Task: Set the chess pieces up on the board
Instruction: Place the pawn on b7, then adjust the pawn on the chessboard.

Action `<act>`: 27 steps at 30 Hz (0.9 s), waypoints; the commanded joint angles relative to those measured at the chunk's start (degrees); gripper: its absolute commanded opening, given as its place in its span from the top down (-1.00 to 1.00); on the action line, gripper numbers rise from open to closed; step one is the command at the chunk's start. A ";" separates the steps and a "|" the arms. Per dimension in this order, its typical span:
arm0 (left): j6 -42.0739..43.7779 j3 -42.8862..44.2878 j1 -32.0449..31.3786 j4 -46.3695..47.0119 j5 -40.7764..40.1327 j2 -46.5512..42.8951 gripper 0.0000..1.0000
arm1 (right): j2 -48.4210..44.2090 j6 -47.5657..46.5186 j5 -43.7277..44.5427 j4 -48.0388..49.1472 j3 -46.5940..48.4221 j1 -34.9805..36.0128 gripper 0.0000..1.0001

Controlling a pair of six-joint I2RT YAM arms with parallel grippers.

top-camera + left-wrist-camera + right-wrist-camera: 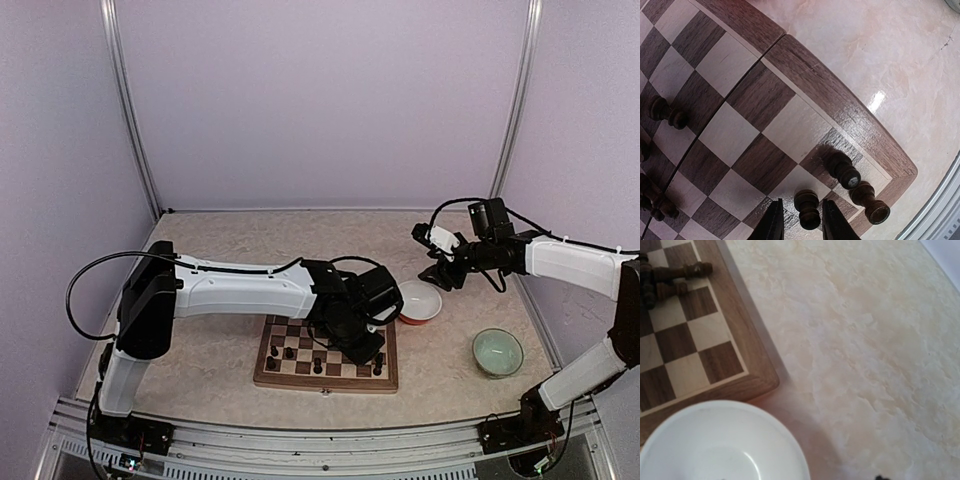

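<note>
two fingers (774, 222) of the left gripper (802, 224) stood a little apart, one on each side of a dark chess piece (807, 206) that stood upright on the board (730, 135) near its near right corner. a thin gap showed on one side of the piece, so the hold was loose rather than clenched. the right gripper (440, 272) hung above the table (210, 345) beyond the board's far right corner, well apart from every piece. its jaws were parted, though it was small and dark from above and its own camera showed no fingers clearly.

further pieces (665, 112) stood scattered on squares to the left, well apart from the left gripper. two more dark pieces (844, 170) stood just beside the flanked one, toward the board's corner. the left arm (240, 290) reached over the board's right half and hid part of it from above.

a white bowl (420, 300) with a red outside sat on the table just beside the board's far right corner; the part of its inside in the right wrist view showed plain white. a pale green bowl (497, 352) sat farther right, apart from the board; what lay in it i could not tell.
</note>
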 commanded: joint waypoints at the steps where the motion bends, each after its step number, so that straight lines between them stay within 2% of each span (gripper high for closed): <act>1: -0.11 1.40 -0.57 0.07 -1.38 0.85 0.37 | 0.18 -0.36 -0.14 -0.94 0.09 0.53 -0.27; 10: -0.25 1.90 -0.36 -1.47 -3.19 -2.90 0.22 | 0.35 0.47 -1.44 -1.58 0.71 0.89 -0.27; 17: -1.25 0.69 1.31 -2.20 -6.37 -13.24 0.02 | 2.40 2.79 -6.72 -5.73 4.40 5.36 -0.03; 21: -9.13 -4.51 4.63 0.57 -15.96 -18.69 -0.08 | 6.42 6.59 -10.12 -11.66 9.85 8.32 0.08; 27: -15.66 -17.42 8.07 14.24 -16.72 -26.75 -0.09 | 13.24 9.56 -6.30 -15.01 13.21 14.45 0.13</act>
